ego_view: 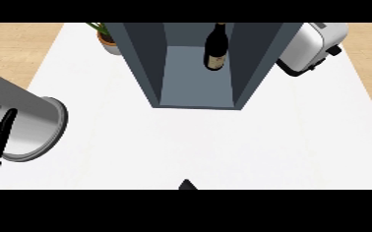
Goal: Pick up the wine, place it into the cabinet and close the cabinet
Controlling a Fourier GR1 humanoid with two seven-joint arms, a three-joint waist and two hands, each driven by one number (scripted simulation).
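The dark wine bottle with a pale label stands upright inside the open grey cabinet, towards its back and right of its middle. No hand touches it. A silver, round-based object stands at the left edge, and only a thin black strip of the left hand shows there. At the lower edge, well in front of the cabinet, a small black tip of my right hand pokes into view. The cabinet's door does not show.
A white and silver toaster stands right of the cabinet. A potted plant stands at the cabinet's back left. The white counter stretches in front of the cabinet, with wooden floor beyond its left and right edges.
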